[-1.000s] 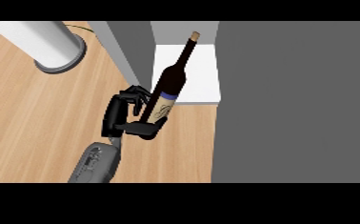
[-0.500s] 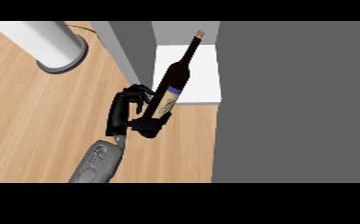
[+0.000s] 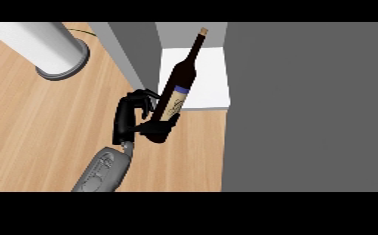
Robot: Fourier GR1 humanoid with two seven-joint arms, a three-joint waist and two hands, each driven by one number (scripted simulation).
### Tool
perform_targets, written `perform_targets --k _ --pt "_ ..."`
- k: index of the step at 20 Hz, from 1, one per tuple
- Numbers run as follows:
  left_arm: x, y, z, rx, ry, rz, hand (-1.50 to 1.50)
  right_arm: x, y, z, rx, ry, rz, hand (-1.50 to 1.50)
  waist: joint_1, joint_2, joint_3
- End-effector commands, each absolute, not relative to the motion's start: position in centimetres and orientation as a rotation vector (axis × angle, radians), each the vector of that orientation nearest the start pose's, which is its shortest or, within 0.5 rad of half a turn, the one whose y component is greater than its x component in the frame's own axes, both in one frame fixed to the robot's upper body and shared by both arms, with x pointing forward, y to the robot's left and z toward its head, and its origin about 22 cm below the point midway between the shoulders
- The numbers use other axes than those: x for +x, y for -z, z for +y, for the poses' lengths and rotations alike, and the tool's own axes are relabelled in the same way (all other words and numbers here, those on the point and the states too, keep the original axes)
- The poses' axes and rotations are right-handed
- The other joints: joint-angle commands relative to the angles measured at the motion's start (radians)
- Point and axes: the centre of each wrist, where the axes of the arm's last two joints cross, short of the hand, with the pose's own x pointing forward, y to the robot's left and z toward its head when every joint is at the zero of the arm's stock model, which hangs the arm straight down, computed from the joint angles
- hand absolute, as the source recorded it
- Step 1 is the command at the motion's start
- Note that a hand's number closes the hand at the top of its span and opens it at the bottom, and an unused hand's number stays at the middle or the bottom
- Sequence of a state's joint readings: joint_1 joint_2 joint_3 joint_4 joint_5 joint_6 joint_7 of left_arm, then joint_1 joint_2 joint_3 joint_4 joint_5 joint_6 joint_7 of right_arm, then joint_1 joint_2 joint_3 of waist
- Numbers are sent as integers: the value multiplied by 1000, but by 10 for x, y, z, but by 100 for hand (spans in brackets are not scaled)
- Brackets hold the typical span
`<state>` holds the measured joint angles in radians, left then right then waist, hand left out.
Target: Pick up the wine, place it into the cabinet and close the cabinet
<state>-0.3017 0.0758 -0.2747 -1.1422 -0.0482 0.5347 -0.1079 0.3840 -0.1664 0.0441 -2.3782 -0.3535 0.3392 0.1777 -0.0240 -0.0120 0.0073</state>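
While fingers of left hand [image 3: 139, 120] curl round lower body of wine bottle [image 3: 179, 82], bottle hangs tilted, neck pointing far and right over white cabinet shelf [image 3: 214, 76]. Right hand not in view. Glass likely heavy, stiff, slippery, fragile; hold at wide lower body seems best, not thin neck. Compared with earlier frames: bottle a little farther in over shelf, hand moved slightly far and right. Grey cabinet door [image 3: 295, 104] open at right, white cylinder [image 3: 46, 46] far left on wooden counter [image 3: 52, 129].

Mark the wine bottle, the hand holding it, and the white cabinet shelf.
wine bottle [image 3: 183, 76]: head view, dark shoulder above the blue band.
hand [image 3: 130, 115]: head view, back of the curled fingers.
white cabinet shelf [image 3: 210, 81]: head view, bare surface right of the bottle.
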Motion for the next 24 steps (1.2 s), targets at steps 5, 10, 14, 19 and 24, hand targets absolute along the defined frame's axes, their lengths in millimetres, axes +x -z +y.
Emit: perform_targets --k 5,10,14,19,24 --pt "332 13 104 365 269 -1579 150 115 -140 -250 459 -276 -1860 -150 -65 23 -7" --pt "336 12 108 425 252 -1560 150 121 -140 -250 474 -288 -1883 -150 -73 29 -8" --pt "332 22 111 460 225 -1508 150 117 -138 -250 484 -296 -1868 -150 -85 29 -9" --pt "334 28 114 496 199 -1475 150 119 -141 -248 495 -285 -1880 -150 -81 34 -10" --pt "363 12 106 470 168 -1477 150 119 -137 -251 492 -271 -1863 -150 -69 33 -10"
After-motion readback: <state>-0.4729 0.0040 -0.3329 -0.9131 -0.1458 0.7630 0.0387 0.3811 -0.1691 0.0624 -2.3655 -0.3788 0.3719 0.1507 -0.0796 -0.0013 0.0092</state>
